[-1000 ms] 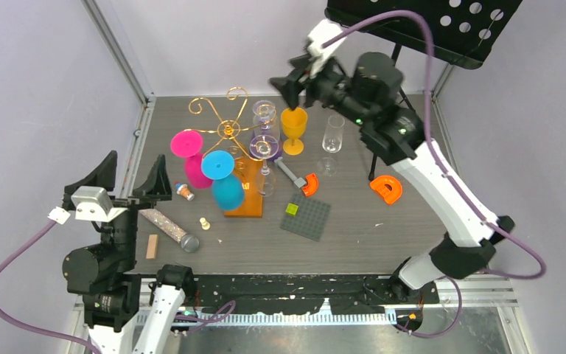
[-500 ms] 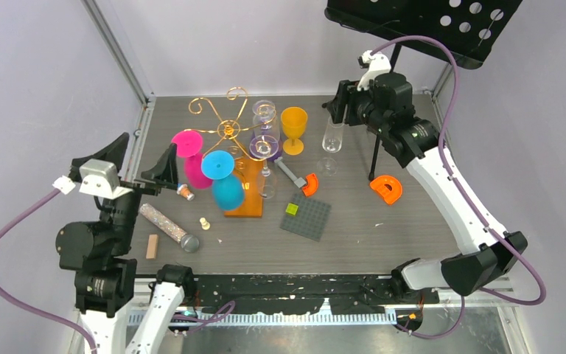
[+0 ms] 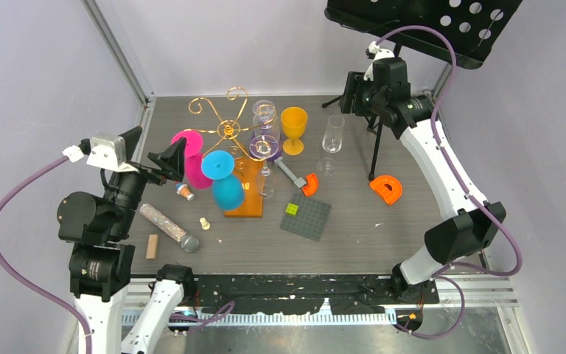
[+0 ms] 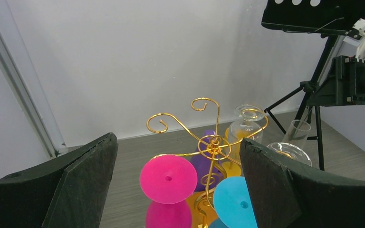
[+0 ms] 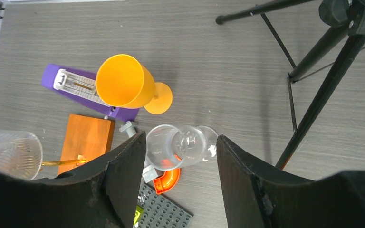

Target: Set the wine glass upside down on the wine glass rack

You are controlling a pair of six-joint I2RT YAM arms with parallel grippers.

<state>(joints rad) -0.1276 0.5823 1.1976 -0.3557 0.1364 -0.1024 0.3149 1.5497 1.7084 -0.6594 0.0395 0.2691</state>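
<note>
Right gripper point(image 5: 179, 142): jaws spread, nothing between them. It hangs high over the back right of the worktop point(image 3: 383, 228), beside the black music stand point(image 3: 420, 22). In the wrist view a clear wine glass point(image 5: 183, 145) sits straight below the gap, seen rim-on and untouched.

Left gripper point(image 4: 178, 142): jaws spread wide, empty. It is held above the left of the worktop and faces the wine glass rack point(image 3: 226, 127).

Clear wine glass: upright on the worktop, off the rack. It stands well right of the rack, between an orange goblet point(image 3: 293, 122) and the music stand's legs. The goblet is also upright on its foot, just right of the rack.

Rack: gold wire scrolls on a central stem, on an orange base point(image 3: 249, 203), left of centre on the worktop. A pink glass point(image 3: 199, 166) and a blue glass point(image 3: 225, 184) hang from it bowl down on the near left. Other clear glasses hang on its right side; which arm holds each, I cannot tell.

Nearer: a grey studded plate point(image 3: 306, 219) lies flat.
</note>
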